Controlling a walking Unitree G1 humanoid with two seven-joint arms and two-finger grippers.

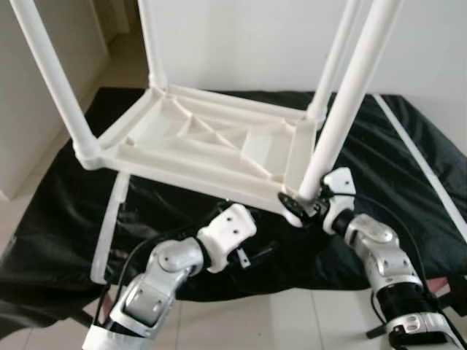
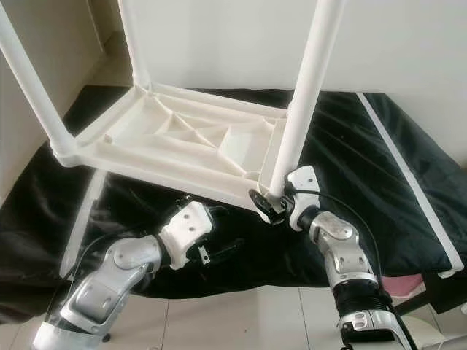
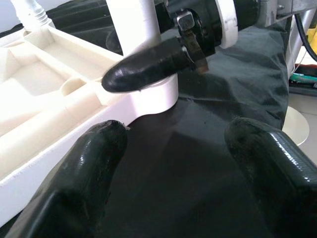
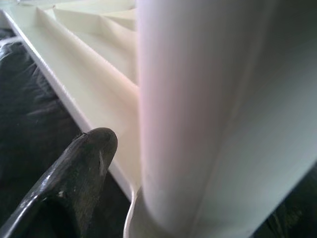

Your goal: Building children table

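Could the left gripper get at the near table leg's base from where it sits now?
Probably yes. The left gripper is open, aimed at the base of the near table leg across bare black cloth. The right gripper already crowds that corner, though, with one finger lying against the socket.

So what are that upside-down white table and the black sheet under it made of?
The table looks like moulded plastic: matte white, with ribs cast into its underside and smooth round legs. The sheet seems a thin, slightly shiny fabric or plastic film; it wrinkles and folds softly.
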